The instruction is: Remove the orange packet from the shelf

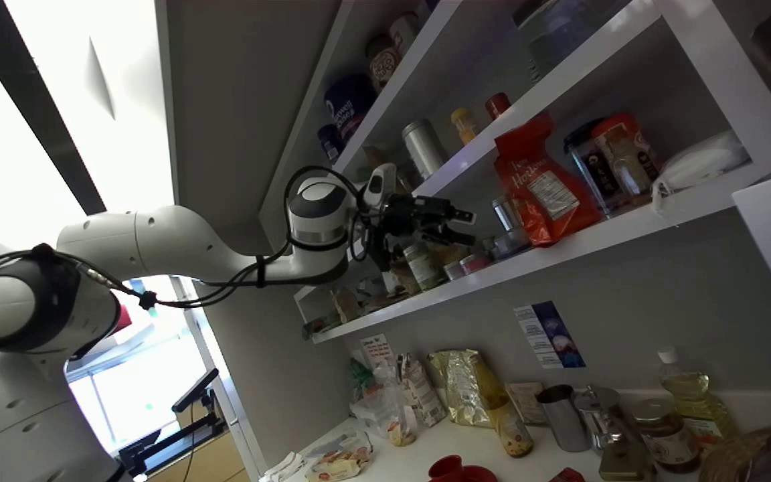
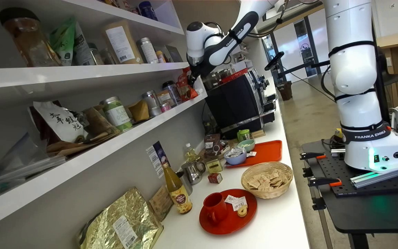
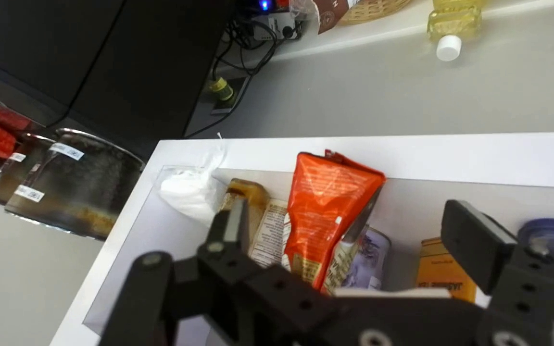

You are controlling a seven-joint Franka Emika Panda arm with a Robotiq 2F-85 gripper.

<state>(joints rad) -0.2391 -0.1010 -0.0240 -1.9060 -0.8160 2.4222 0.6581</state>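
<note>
The orange packet (image 1: 546,184) is a glossy orange-red bag standing on the white shelf (image 1: 693,206) near its front edge. It shows also in an exterior view (image 2: 184,88), close beside the gripper (image 2: 192,80), whose fingers are not clear there. In an exterior view my gripper (image 1: 471,227) is to the left of the packet, with a visible gap. In the wrist view my gripper (image 3: 351,228) is wide open with nothing held. The packet (image 3: 327,206) shows between its fingers, nearer the left one, beyond the tips. Its lower part is hidden behind the gripper.
A brown-topped jar (image 3: 253,199) and a white bag (image 3: 190,190) sit on one side of the packet. A purple tin (image 3: 368,257) and a yellow-orange pack (image 3: 443,269) sit on the other. Another shelf board (image 1: 466,157) runs above. A black appliance (image 2: 235,100) stands beyond the shelf end.
</note>
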